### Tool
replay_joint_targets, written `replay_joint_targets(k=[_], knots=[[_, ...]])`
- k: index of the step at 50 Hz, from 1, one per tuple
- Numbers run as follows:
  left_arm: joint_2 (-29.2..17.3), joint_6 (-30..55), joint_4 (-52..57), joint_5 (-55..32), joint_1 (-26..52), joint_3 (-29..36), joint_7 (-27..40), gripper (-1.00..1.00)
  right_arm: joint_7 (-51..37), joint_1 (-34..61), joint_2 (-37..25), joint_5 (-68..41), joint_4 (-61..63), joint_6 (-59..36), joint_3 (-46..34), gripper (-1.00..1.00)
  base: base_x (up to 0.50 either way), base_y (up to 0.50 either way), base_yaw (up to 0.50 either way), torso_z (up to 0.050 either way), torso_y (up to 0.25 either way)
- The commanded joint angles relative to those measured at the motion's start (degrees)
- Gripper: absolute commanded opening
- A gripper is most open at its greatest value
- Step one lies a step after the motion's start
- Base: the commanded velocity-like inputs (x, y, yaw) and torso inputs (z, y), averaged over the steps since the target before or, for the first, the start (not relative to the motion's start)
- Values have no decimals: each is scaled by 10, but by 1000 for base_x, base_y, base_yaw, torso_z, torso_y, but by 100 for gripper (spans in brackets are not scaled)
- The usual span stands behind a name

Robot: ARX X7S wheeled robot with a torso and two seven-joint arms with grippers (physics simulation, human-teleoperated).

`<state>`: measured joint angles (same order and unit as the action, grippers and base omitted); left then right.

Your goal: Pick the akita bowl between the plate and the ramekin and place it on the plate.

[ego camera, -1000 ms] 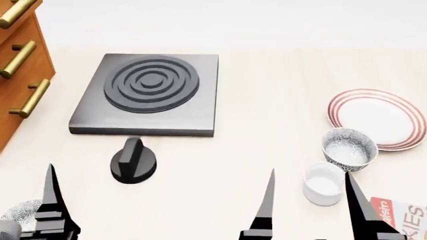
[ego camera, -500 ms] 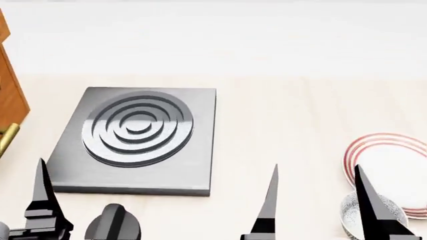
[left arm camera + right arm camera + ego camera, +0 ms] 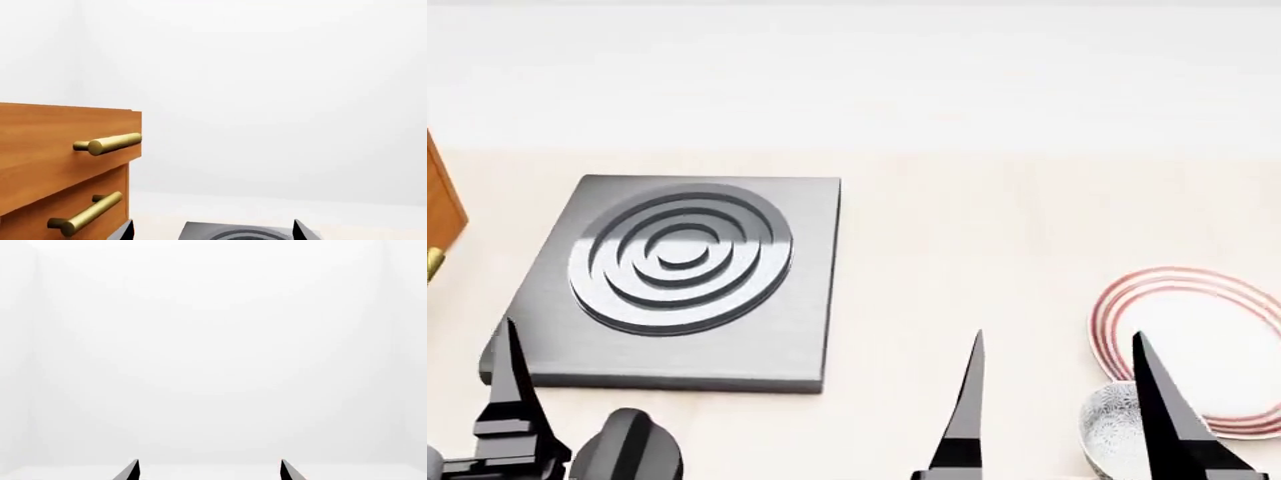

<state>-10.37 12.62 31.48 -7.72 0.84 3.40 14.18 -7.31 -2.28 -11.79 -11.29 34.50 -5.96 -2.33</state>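
Note:
The plate point(image 3: 1208, 350), white with red rings, lies at the right of the head view. The speckled akita bowl point(image 3: 1110, 432) sits at its near left edge, cut off by the frame's bottom and partly hidden behind one right finger point(image 3: 1164, 415). The ramekin is out of view. My right gripper point(image 3: 1065, 410) is open, its fingers standing wide apart in front of the bowl, with nothing between them. The right wrist view shows only its tips point(image 3: 209, 471) against a white wall. My left gripper point(image 3: 212, 231) is open and empty, over the near left of the counter.
A grey square hob plate with concentric rings point(image 3: 681, 275) lies left of centre, its far edge also in the left wrist view point(image 3: 240, 232). A black knob point(image 3: 627, 452) stands before it. A wooden drawer unit with brass handles point(image 3: 60, 150) rises at the far left.
The head view has tilted up and shifted: hob, plate and bowl slid down, then slightly left. The ramekin and a printed packet dropped out of frame. Both grippers keep their places and stay open.

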Motion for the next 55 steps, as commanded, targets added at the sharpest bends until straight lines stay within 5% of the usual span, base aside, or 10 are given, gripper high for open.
replay_joint_targets(k=[1, 47, 55], knots=[[7, -13, -16, 2, -7, -6, -16, 100, 14, -5, 4, -15, -11, 4, 12, 100, -4, -500, 0, 0, 0], [-10, -19, -20, -11, -7, 6, 2, 100, -2, -9, -13, -14, -13, 14, -3, 100, 0, -500, 0, 0, 0], [-14, -13, -16, -16, -5, 8, 4, 100, -23, 4, -9, -16, -16, -21, -3, 100, 0, -62, 0, 0, 0]])
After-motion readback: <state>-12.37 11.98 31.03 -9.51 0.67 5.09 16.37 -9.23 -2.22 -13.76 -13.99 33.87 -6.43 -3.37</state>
